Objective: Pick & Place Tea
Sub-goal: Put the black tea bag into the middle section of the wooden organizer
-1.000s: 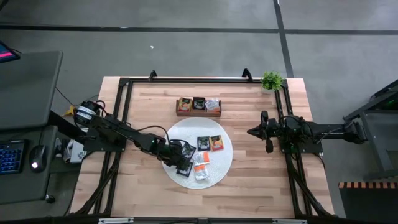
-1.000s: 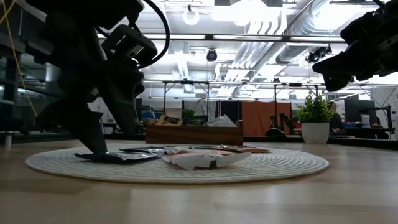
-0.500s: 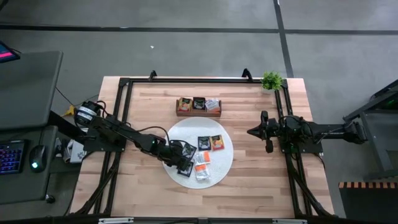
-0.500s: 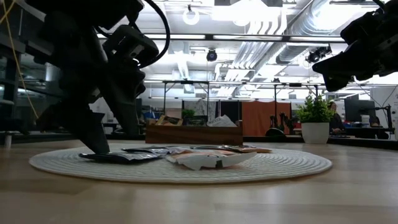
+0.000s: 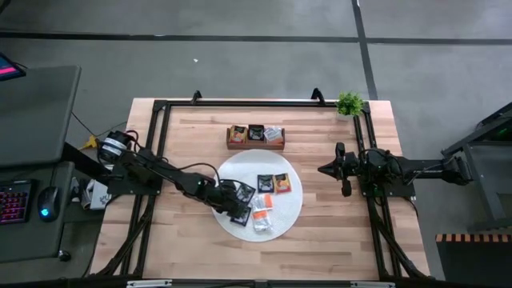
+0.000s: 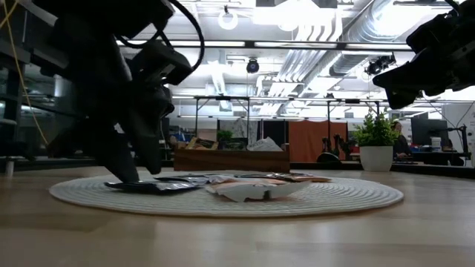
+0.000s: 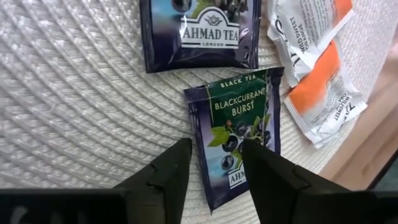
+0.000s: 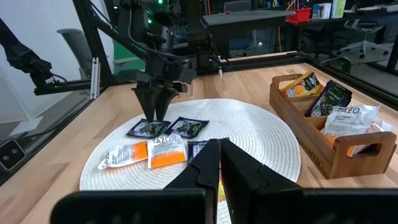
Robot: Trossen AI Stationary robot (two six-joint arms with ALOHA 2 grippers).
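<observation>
Overhead, table-level and wrist cameras share the white mat (image 5: pixel 292 210).

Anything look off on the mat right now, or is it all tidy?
Nothing damaged or spilled. The white mat sits near the middle of the table, and the sachets lie at mixed angles; the orange Tazo sachets overlap and look crumpled. The left gripper straddles the blackcurrant sachet edge.

The round mat (image 7: pixel 74 93) is white with a ribbed woven pattern, on a pale wood-grain desk (image 5: pixel 336 232). The blackcurrant tea sachet (image 7: pixel 239 134) is dark purple with a green panel; two neighbouring sachets (image 7: pixel 323 74) are white and orange. The tray (image 8: pixel 323 146) is brown wood.
</observation>
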